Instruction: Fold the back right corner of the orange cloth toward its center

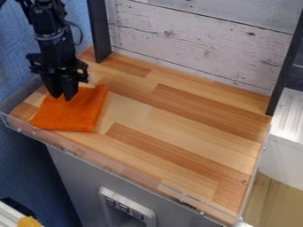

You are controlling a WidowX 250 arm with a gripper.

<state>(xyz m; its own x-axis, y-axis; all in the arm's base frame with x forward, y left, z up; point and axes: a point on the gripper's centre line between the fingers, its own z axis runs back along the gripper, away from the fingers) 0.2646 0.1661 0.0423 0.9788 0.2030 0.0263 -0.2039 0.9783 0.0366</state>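
"Orange cloth (74,113), laid out on the wooden counter (183,128). How far along would you call it?"

"Hard to judge. It's spread fairly flat, off toward the left end, near the clear rim (120,169) at the front. Beyond that, I couldn't swear to anything being finished, or to what's left."

"And the gripper (63,98)?"

"Hanging right over the cloth's back part, its two tips a narrow way apart. I see no fabric pinched up between them, though I can't tell whether they're touching it."

"So nothing's lifted?"

"Not that I can see. Looks soft and a bit fuzzy to me, like a small towel. Bright all over, four-sided, slightly uneven at the edges, with one back corner sticking out to the right. Whether it's a single layer or doubled, I can't tell."
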